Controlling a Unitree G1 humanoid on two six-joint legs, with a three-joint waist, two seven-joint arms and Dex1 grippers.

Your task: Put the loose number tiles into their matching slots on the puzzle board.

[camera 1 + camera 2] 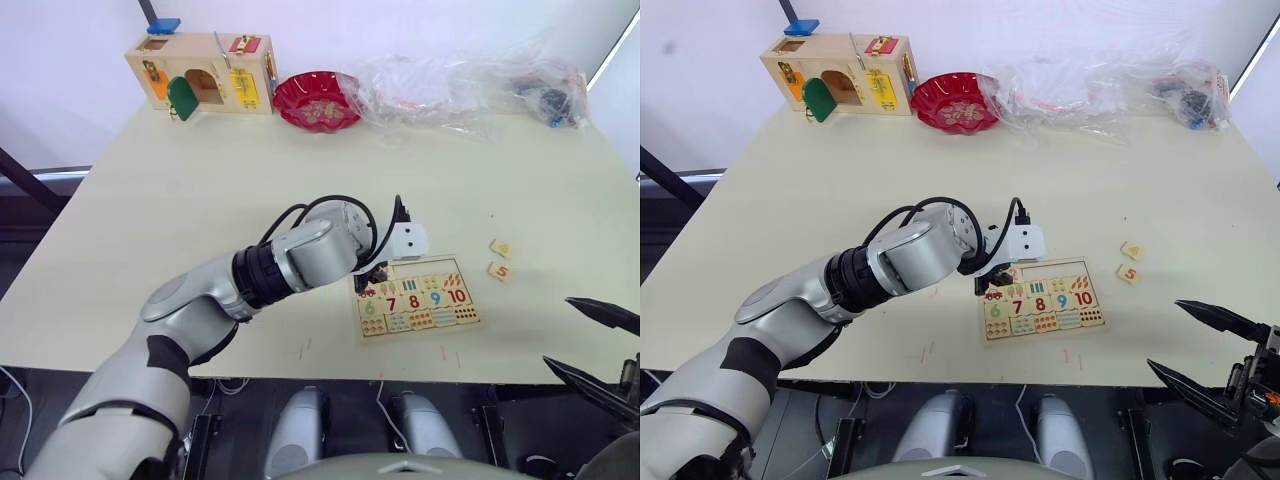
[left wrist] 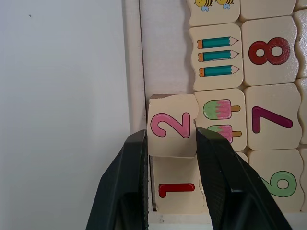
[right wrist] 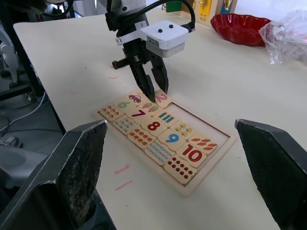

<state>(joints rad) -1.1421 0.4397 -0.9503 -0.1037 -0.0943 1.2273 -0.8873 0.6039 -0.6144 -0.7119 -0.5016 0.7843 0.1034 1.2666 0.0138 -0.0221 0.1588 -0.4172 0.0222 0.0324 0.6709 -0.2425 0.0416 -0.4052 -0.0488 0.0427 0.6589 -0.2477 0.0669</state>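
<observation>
1. Left wrist view: the left gripper (image 2: 171, 143) pinches the 2 tile (image 2: 171, 125) over the puzzle board (image 1: 417, 297) top row, beside the seated 1 tile (image 2: 176, 189).
2. Two loose tiles (image 1: 500, 259) lie just right of the puzzle board.
3. Right gripper (image 3: 172, 163) gapes empty.

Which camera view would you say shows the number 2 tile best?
The left wrist view: the 2 tile sits large between the left gripper's fingers, digit readable. The right wrist view shows it small at the fingertips; in the eye views the gripper hides it.
</observation>
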